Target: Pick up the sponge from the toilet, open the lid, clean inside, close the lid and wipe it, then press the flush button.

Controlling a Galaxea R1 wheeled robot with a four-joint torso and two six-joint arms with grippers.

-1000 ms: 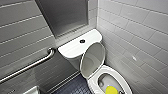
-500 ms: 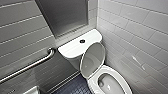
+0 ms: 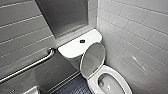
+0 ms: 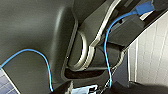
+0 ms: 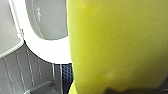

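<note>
walls: white tiled wall (image 3: 135,37) runs along one side of the toilet in the head view. a grey tiled wall (image 3: 22,37) lies on the other side, with a flat grey panel (image 3: 62,15) behind the tank. a strip of dark blue floor (image 3: 75,87) shows beside the bowl.

toilet (image 3: 75,48): white and glossy, set in the corner with the tank against the back ledge. the bowl is open to view and its seat rim is down.

lid (image 3: 92,60): raised, standing nearly upright with its back toward the tank front and its inner face toward the bowl.

grab bar (image 3: 30,66): metal, fixed to the grey wall beside the tank and slanting down away from it.

sponge (image 5: 117,45): bright yellow, pressed close before the right wrist camera. it hangs above the toilet, with the seat rim and part of the bowl visible just past its edge, along with some grey tile and blue floor. whether it touches the seat cannot be told.

right gripper (image 5: 130,90): a dark edge shows at the base of the sponge. the gripper is clamped on the sponge.

left gripper (image 4: 105,90): lies close against the robot's own dark body, with blue cable (image 4: 107,50) looping past and white tile to one side. whether it is released or clenched cannot be told.

flush button (image 3: 82,41): small, round and dark, set in the centre of the tank top, with nothing touching it.
</note>
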